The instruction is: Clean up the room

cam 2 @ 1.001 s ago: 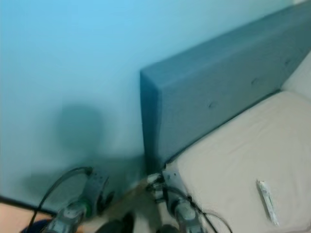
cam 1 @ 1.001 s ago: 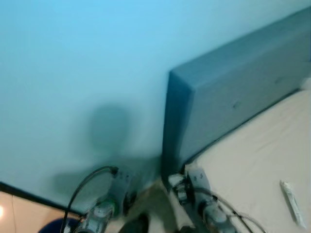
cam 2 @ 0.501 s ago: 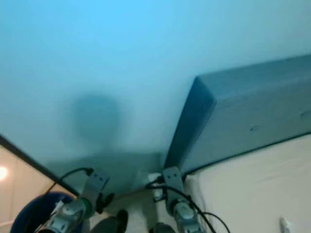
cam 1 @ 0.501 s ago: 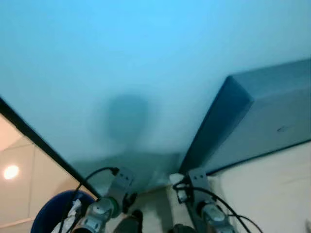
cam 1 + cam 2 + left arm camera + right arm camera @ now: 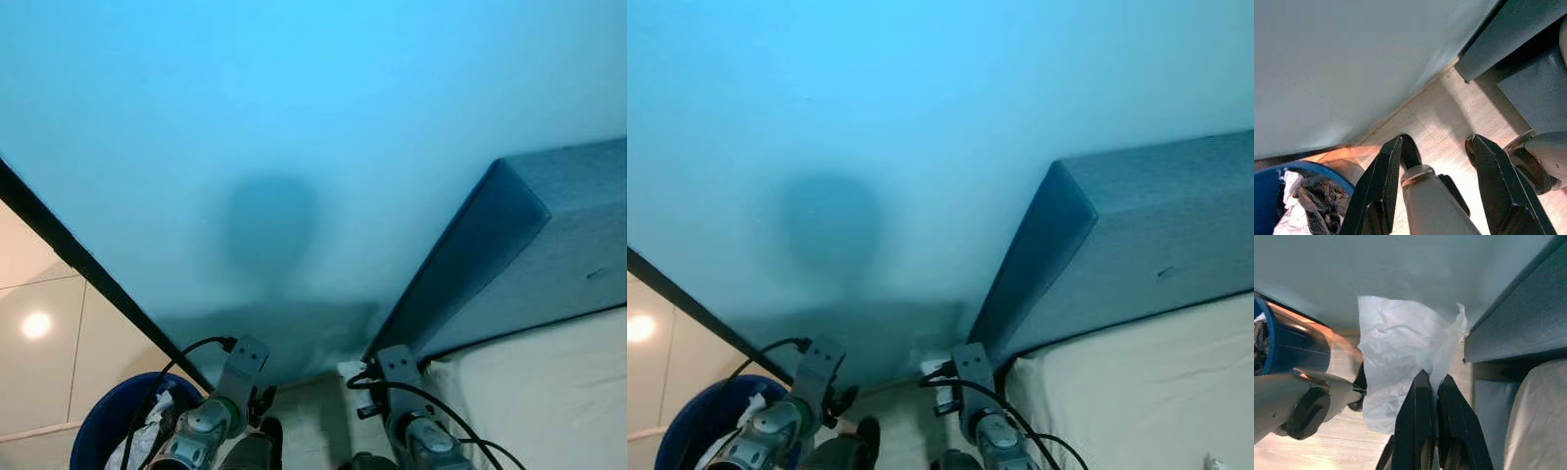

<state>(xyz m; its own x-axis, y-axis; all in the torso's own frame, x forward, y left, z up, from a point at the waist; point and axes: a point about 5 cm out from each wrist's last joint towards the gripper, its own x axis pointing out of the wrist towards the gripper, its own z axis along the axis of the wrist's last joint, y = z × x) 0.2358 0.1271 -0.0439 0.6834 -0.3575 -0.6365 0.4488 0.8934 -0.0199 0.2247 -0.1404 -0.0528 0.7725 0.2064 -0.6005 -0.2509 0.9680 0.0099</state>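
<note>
The task's thing is a crumpled white paper sheet (image 5: 1403,367), thin and full of creases, with a torn, uneven edge. No print or writing can be read on it. The right gripper (image 5: 1431,396) has its two black fingers pressed together on the lower edge of the paper, and the sheet stands up from the fingertips with its long axis along the fingers, toward the pale blue wall (image 5: 294,127). The left gripper (image 5: 1437,166) has its fingers wide apart and holds nothing. Beside it is a blue bin (image 5: 1266,188) with white and black trash inside. The grey-blue headboard (image 5: 558,255) and the cream mattress (image 5: 549,392) are on the right.
</note>
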